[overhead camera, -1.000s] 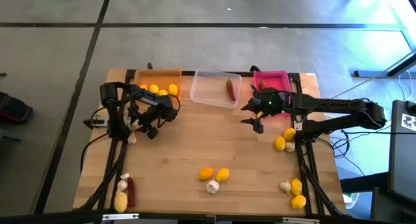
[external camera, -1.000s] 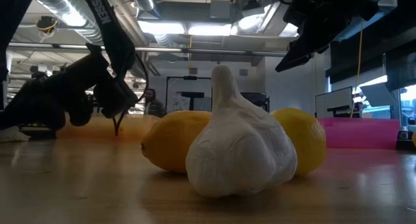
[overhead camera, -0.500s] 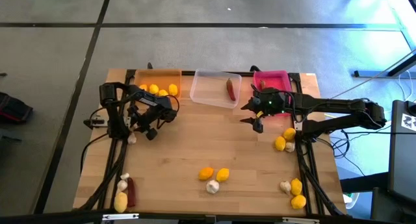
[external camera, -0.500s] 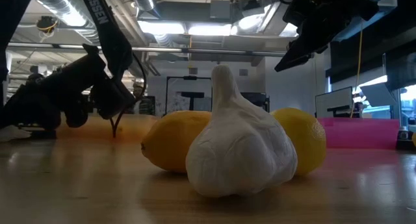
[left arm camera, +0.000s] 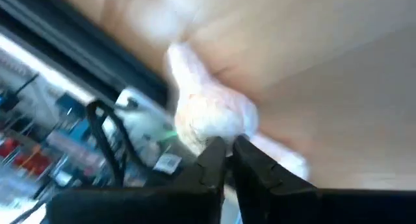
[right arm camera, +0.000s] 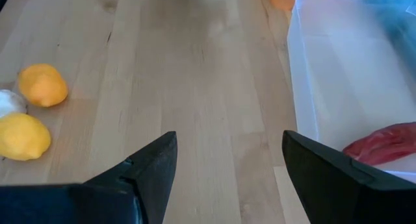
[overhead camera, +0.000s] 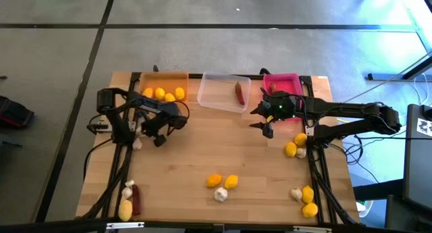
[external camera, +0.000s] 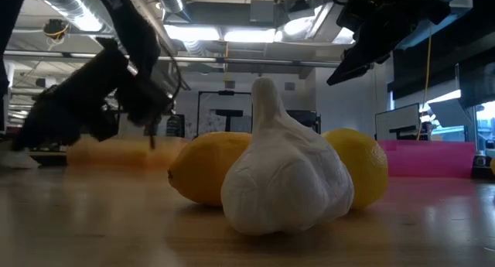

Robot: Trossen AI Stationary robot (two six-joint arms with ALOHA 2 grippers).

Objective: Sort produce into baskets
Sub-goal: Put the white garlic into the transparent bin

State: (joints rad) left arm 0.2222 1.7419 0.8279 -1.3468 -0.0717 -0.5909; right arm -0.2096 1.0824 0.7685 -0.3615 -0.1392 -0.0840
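Note:
My left gripper [overhead camera: 140, 128] hangs low over the table's left side, fingers shut [left arm camera: 229, 146]. A whitish garlic bulb [left arm camera: 208, 113] sits right at its tips, and a second garlic [overhead camera: 137, 144] lies on the table beside it. My right gripper [overhead camera: 264, 128] hovers open [right arm camera: 227, 165] over bare wood, in front of the clear basket [overhead camera: 219, 91] and the pink basket [overhead camera: 282, 81]. The clear basket holds a red chili [overhead camera: 239, 92]. The orange basket [overhead camera: 162, 81] holds several lemons [overhead camera: 165, 93]. My left gripper's shut fingertips [left arm camera: 214, 152] lie against the garlic's wide end [left arm camera: 211, 133]. Its pointed stem [left arm camera: 175, 55] faces away from the fingers. Whether any of the bulb is pinched between the tips, I cannot tell.
Loose produce lies in groups: two lemons and a garlic near the front middle [overhead camera: 223, 186], lemons and garlic by the right edge [overhead camera: 295, 145] and the front right corner [overhead camera: 305, 199], and a lemon, chili and garlic at the front left [overhead camera: 129, 199]. The table's middle is bare wood.
My left gripper has shifted a little over the table and tipped slightly; in the low view its dark bulk stands further right than before. The garlic on the table beside it has stayed where it was.

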